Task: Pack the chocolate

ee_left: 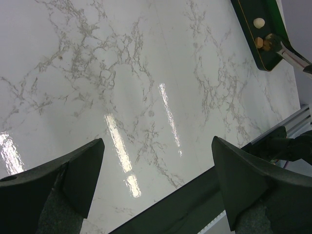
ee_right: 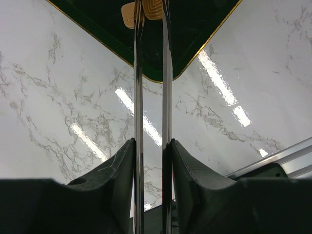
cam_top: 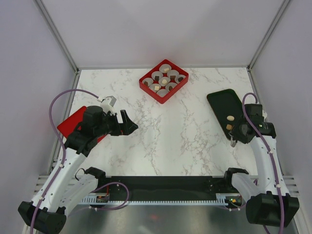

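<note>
Your right gripper (ee_right: 150, 144) is pressed onto the long metal tweezers (ee_right: 167, 73). Their tips straddle a tan chocolate piece (ee_right: 153, 9) on the dark green tray (ee_right: 195, 34), dead ahead along the blades. Your left gripper (ee_left: 157, 146) is spread wide, well away from the tray, so the right arm's nearer.

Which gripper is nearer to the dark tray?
Right. The right gripper sits just off the tray at its near corner, its tweezers reaching onto it; the left gripper hangs open across the table, to the tray's left.
</note>
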`<state>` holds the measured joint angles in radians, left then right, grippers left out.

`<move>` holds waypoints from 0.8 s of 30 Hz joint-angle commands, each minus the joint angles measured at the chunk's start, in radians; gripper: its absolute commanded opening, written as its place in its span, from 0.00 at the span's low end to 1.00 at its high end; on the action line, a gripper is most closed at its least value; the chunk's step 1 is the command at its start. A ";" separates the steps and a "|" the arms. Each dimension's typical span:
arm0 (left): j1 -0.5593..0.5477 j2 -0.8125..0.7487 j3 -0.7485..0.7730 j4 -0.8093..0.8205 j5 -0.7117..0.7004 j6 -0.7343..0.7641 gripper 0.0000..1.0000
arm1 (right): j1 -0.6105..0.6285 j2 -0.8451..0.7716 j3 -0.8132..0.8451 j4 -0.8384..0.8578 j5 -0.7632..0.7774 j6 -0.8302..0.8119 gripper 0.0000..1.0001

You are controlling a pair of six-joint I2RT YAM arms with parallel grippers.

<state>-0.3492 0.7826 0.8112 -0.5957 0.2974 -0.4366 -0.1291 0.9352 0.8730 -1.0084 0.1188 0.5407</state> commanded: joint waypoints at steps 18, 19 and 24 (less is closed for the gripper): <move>-0.002 0.007 -0.003 0.030 0.025 0.042 1.00 | -0.004 0.031 0.087 0.105 0.005 -0.050 0.37; -0.002 0.009 -0.003 0.028 0.023 0.042 1.00 | -0.004 0.037 0.089 0.106 -0.001 -0.050 0.37; -0.004 0.009 -0.004 0.028 0.025 0.041 1.00 | -0.004 0.053 0.087 0.129 -0.031 -0.053 0.37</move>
<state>-0.3492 0.7921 0.8112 -0.5961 0.2977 -0.4366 -0.1291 0.9836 0.9199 -0.9268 0.1009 0.5003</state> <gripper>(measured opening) 0.994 0.374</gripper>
